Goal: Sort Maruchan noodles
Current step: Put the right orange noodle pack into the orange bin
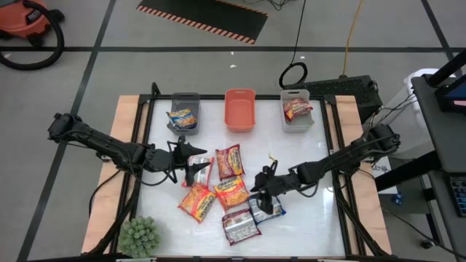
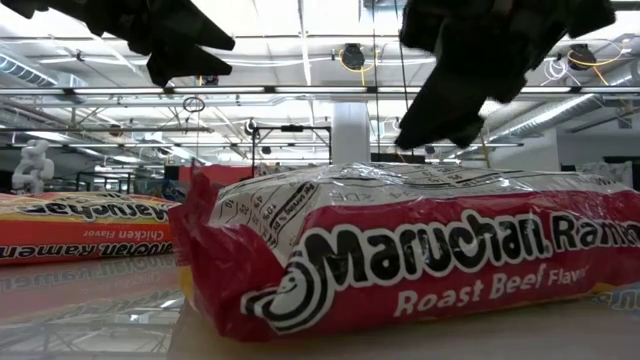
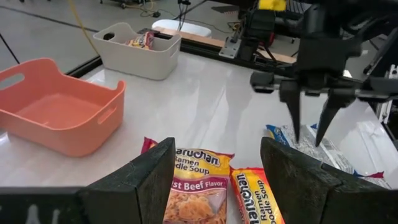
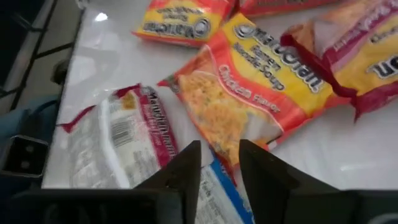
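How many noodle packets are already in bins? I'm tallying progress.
2 that I can see: one packet in the grey bin on the left, one packet in the pale bin on the right. The orange bin between them holds none.

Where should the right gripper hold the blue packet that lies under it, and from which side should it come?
Come from above onto the blue packet's free right edge. It lies flat, and an orange packet touches one corner of it. The right gripper hangs over it, fingers slightly apart.

Both arms reach inward, left gripper (image 1: 191, 172) jaws apart, right gripper (image 1: 263, 198) partly open, pointing down.
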Controlling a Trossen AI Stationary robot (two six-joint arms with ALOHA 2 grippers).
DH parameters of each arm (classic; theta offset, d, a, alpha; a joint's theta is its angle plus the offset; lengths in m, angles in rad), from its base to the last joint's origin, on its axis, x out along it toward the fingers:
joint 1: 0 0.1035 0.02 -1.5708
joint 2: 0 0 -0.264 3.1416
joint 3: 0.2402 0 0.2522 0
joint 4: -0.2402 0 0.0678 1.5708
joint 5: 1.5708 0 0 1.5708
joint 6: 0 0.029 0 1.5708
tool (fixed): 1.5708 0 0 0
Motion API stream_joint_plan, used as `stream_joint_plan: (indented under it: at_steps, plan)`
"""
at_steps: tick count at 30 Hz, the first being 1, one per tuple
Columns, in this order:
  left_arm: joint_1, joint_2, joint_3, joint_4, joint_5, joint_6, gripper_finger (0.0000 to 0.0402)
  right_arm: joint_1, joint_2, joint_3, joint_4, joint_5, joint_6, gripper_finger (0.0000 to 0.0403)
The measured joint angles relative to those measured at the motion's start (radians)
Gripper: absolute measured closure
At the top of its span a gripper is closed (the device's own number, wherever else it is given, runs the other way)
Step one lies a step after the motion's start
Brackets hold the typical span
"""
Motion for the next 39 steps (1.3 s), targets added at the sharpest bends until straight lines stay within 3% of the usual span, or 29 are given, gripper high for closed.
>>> stream_joint_plan:
  at_steps: [5,21,24,30,39]
  plan:
    - [0.000,0.000,0.000,-0.027,0.000,-0.018,0.0160,-0.023,0.074,0.024,0.002,-0.094,-0.018,0.0271]
    - [-0.003,0.000,0.000,-0.092,0.000,-0.032,0.0160,-0.106,0.220,0.069,0.044,-0.096,-0.136,0.0261]
    - [-0.003,0.000,0.000,-0.098,0.001,-0.040,0.0160,-0.115,0.225,0.069,0.049,-0.075,-0.147,0.0261]
    - [-0.003,0.000,0.000,-0.099,0.001,-0.051,0.0160,-0.124,0.226,0.068,0.070,0.097,-0.178,0.0261]
    - [-0.004,0.000,0.000,-0.103,0.002,-0.056,0.0160,-0.103,0.196,0.066,0.062,0.065,-0.274,0.0250]
